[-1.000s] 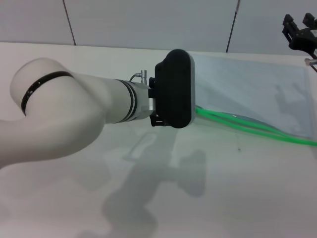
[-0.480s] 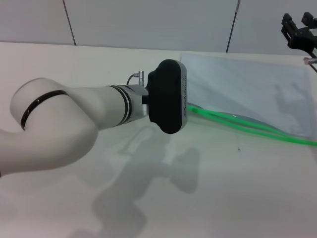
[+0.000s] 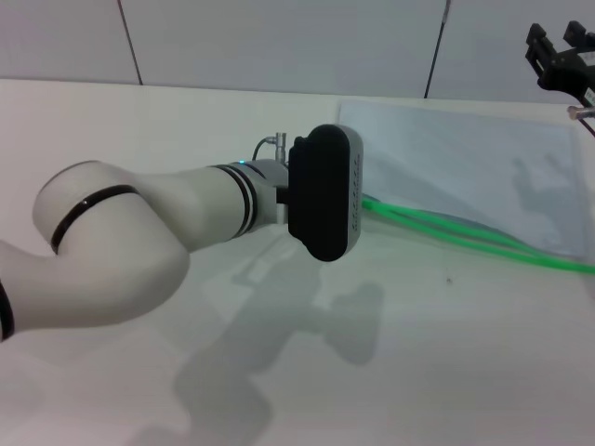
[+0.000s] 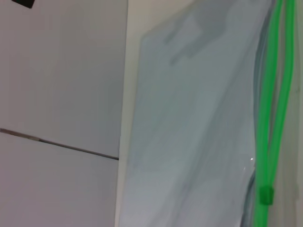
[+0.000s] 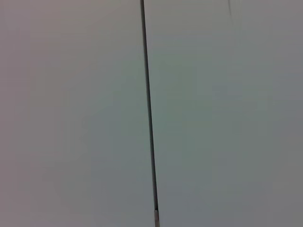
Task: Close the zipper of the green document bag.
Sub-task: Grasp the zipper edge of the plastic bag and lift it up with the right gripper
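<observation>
Since half a second ago, the left arm's black wrist housing (image 3: 324,193) has shifted a little to the right and turned more edge-on, so it now covers the near end of the zipper (image 3: 465,235). The left gripper's fingers lie behind that housing in the head view and do not show in the left wrist view, so whether they are open or closed cannot be told.

The green document bag (image 3: 465,167) lies flat on the white table (image 3: 446,353), beyond the left wrist. Its two green zipper strips run apart from each other, so the bag's mouth stands open. In the left wrist view the small green slider (image 4: 266,195) sits where the two strips (image 4: 274,94) join.

The right gripper (image 3: 561,58) hangs high at the far right, well apart from the bag, its black fingers spread.
</observation>
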Controlling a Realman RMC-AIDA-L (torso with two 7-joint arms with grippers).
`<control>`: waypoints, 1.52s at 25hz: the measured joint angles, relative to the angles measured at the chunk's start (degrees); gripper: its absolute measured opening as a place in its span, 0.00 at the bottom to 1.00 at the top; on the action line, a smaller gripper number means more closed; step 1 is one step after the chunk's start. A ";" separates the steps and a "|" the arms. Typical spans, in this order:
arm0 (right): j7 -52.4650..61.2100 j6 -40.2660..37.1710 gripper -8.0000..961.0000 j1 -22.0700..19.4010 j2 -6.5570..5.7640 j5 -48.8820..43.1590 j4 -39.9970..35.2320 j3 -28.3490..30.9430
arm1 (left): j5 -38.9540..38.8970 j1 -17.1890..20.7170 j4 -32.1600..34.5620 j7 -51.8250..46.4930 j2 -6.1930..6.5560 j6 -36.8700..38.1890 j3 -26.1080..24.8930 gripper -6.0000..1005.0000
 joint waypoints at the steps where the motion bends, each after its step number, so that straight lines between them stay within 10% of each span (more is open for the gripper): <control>1: 0.00 0.01 0.51 0.01 0.00 0.00 0.01 0.00 | -0.10 -0.23 -0.73 0.01 -0.03 -0.62 0.18 0.73; 38: 0.09 0.08 0.51 0.73 0.09 0.00 0.63 0.00 | -2.60 -1.93 -8.14 -0.23 -0.34 -12.00 3.26 0.72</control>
